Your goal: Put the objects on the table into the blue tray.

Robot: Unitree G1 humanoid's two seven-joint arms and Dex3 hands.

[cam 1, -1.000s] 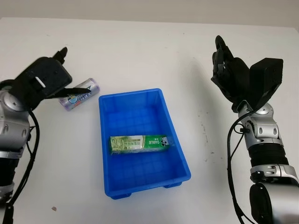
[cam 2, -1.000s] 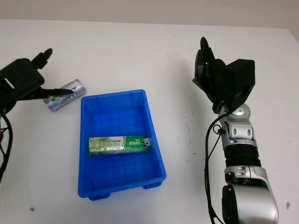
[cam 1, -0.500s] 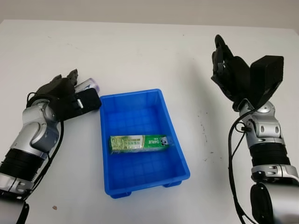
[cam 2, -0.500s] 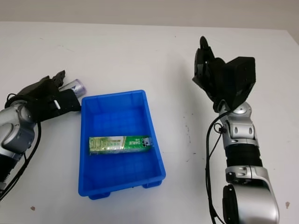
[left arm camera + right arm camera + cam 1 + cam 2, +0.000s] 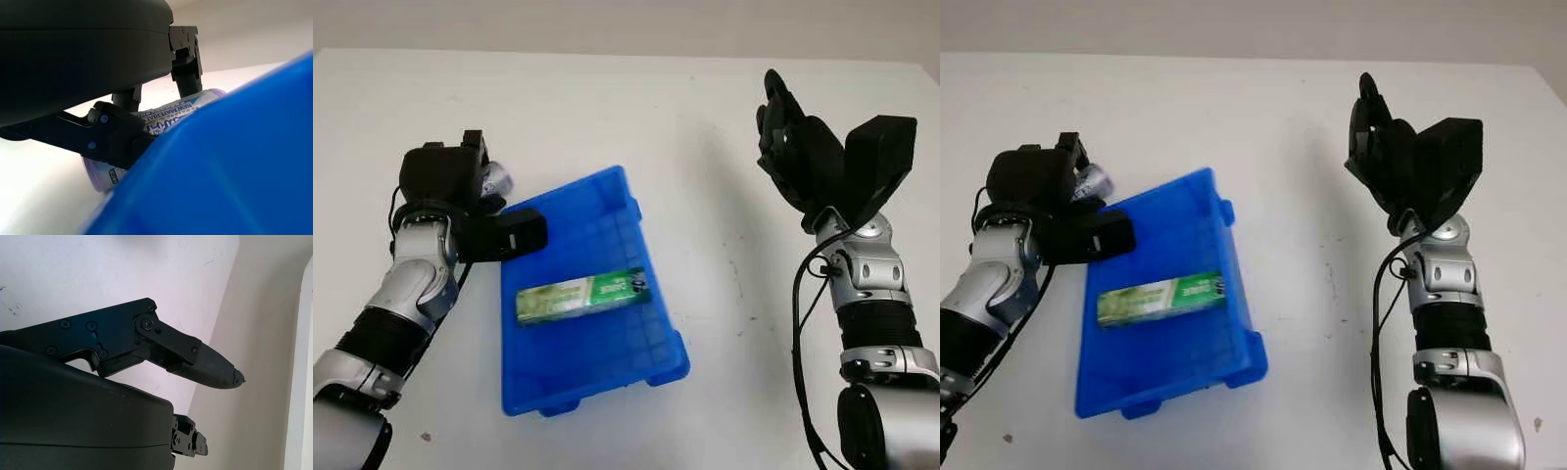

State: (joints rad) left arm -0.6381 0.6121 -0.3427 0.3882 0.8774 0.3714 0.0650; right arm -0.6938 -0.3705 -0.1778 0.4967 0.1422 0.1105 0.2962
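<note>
Left robot hand (image 5: 460,191) low at the tabletop (image 5: 607,108), pressed against the far left corner of the blue tray (image 5: 607,367). Its fingers (image 5: 183,63) are curled around a small can (image 5: 168,115) with a pale purple body and printed label; the left wrist view shows the can clamped between the black fingers, right up against the tray's blue wall. From the head camera just the can's silver end (image 5: 497,180) peeks out on the far side of the left robot hand, still outside the tray.

Blue tray sits skewed on the tabletop, its long sides running at a slant, near end further right than the end by the left robot hand. The hand's black shell overlaps the tray's left rim.

1 object inside the tray: a long green and white box (image 5: 582,294), lying flat across the tray floor near its middle, just to the right of and nearer the robot than the left robot hand.

Right robot hand (image 5: 788,147) raised above the tabletop, well apart from the tray on its right side. It holds nothing and is open; right wrist view shows its black fingers (image 5: 195,357) against bare white tabletop.
</note>
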